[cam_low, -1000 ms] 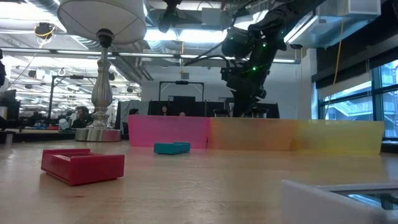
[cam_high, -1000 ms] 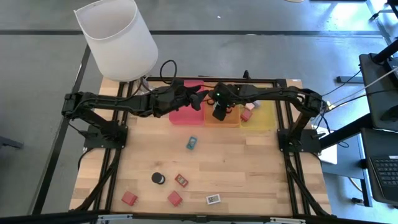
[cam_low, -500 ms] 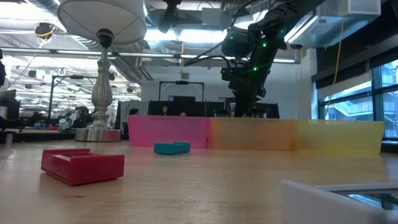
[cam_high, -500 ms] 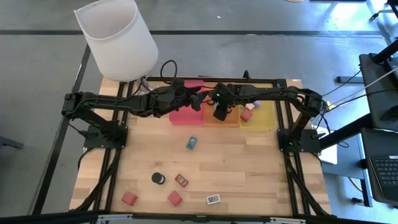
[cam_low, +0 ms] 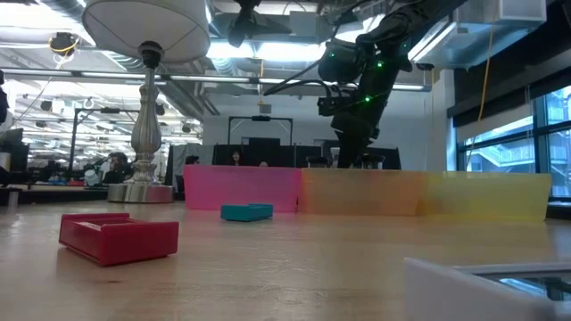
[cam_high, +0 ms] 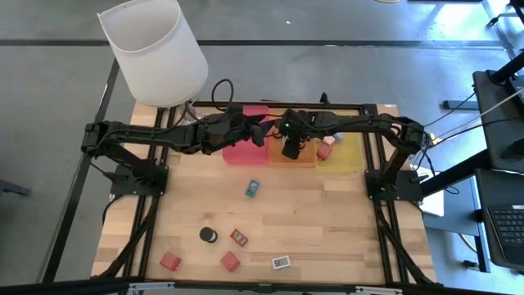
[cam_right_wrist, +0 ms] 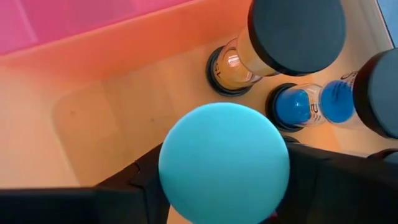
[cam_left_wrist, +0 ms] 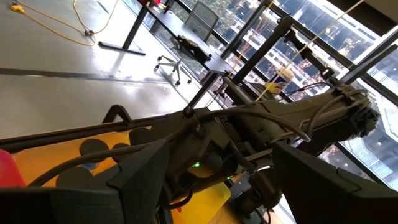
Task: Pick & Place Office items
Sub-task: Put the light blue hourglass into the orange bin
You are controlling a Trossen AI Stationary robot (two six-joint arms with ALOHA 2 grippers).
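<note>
My right gripper (cam_high: 291,150) hangs over the orange tray (cam_high: 304,160), shut on a black cylinder with a teal top (cam_right_wrist: 224,163). Three more cylinders (cam_right_wrist: 298,106) stand in that tray beyond it. My left gripper (cam_high: 260,128) hovers open above the red tray (cam_high: 237,154), close to the right arm, which fills the left wrist view. On the bare wood lie a teal block (cam_high: 252,188), a black cylinder (cam_high: 208,235), three red blocks (cam_high: 231,261) and a white block (cam_high: 281,262). Small cubes (cam_high: 325,152) lie in the yellow tray (cam_high: 350,156). My right gripper pinches the cylinder between its two fingers (cam_right_wrist: 140,180), which stand on opposite sides just below the teal top (cam_right_wrist: 186,143). The fingers come from above, pointing down. The cylinder stands upright in the hold; its own top hides its lower end and the tray floor beneath.
A white-shaded lamp (cam_high: 155,49) stands at the table's far left corner. The three trays sit side by side along the far edge, seen as a low wall (cam_low: 366,192) in the low view. The two arms nearly meet above the trays.
My right gripper has edged slightly toward the table's right over the orange tray, still shut on the cylinder.
</note>
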